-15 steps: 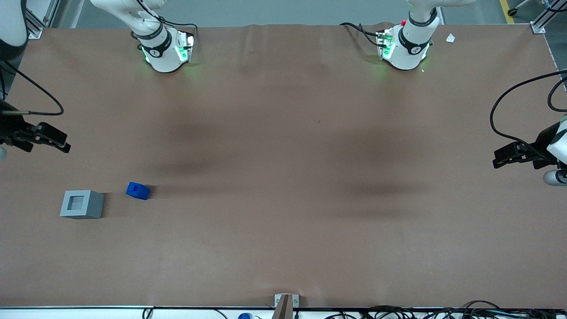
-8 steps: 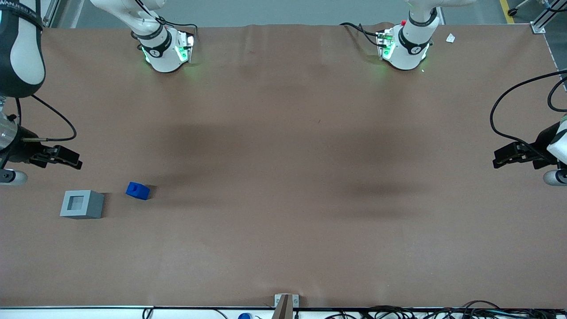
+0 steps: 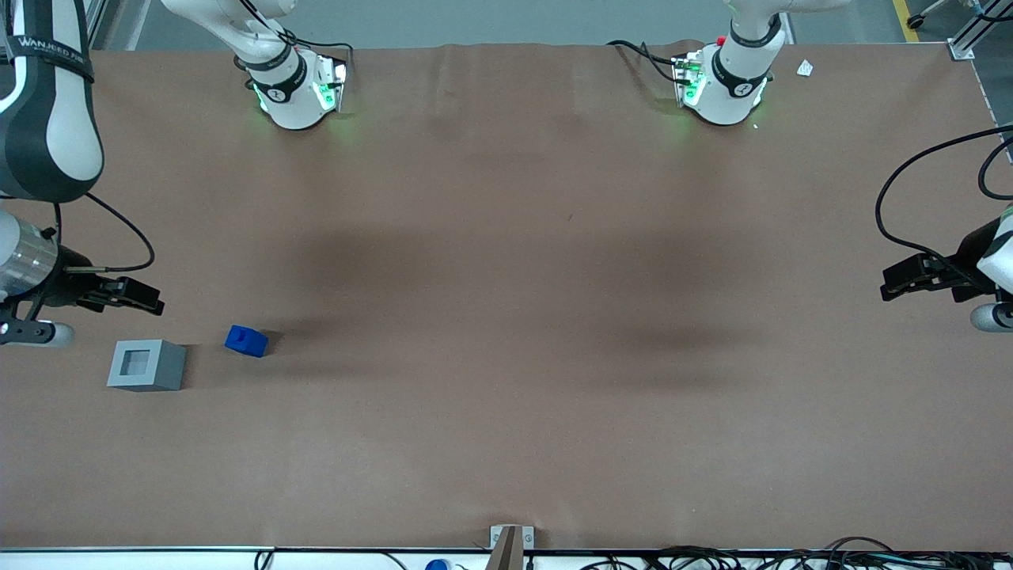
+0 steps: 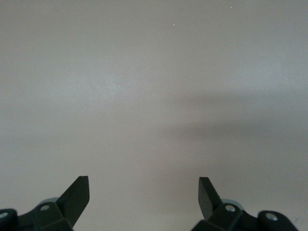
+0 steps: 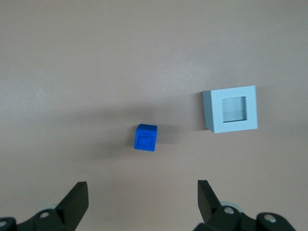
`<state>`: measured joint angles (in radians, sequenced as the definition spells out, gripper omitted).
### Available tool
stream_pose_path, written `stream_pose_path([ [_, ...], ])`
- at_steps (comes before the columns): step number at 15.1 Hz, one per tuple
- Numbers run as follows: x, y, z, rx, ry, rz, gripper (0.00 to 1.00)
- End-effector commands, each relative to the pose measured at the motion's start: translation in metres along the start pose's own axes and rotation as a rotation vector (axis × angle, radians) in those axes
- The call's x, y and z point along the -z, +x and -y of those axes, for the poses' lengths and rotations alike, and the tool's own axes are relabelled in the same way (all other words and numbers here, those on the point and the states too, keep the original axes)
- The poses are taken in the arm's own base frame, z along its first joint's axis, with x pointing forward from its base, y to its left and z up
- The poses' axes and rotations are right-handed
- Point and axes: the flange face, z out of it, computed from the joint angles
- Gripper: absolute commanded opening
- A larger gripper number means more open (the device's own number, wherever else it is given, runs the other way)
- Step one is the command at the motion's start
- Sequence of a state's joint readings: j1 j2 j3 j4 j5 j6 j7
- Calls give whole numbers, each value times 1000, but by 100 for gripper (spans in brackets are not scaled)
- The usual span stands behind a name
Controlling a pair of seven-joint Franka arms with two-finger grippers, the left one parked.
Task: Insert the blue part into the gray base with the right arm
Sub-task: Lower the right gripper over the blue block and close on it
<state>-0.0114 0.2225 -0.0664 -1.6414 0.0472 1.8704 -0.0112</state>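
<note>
Blue part [image 3: 246,340] is just sitting on the brown table [image 3: 506,412], near the gray base [image 3: 146,365] but not touching it, a bit farther from the front camera than the base. Base's square socket faces up with nothing in it. Right arm's gripper [image 3: 141,297] hangs above the table, farther from the camera than the base, fingers [image 5: 76,204] spread wide apart, holding nothing.

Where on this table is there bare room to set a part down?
Bare brown table runs from the blue part toward the parked arm's end. Crowded only where the gray base sits beside it, the open end effector hovering above.
</note>
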Motion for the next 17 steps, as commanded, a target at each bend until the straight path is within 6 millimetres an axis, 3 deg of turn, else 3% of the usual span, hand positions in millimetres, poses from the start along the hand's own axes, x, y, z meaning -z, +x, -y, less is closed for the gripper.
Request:
stream_pose_path([
  [1,-14,0,1,-20,23,17,100],
  [8,-68,5,-3,-54,52,67,100],
  [11,-109,-3,-2,-59,45,29,100],
  [17,-166,-5,16,-59,33,18,94],
])
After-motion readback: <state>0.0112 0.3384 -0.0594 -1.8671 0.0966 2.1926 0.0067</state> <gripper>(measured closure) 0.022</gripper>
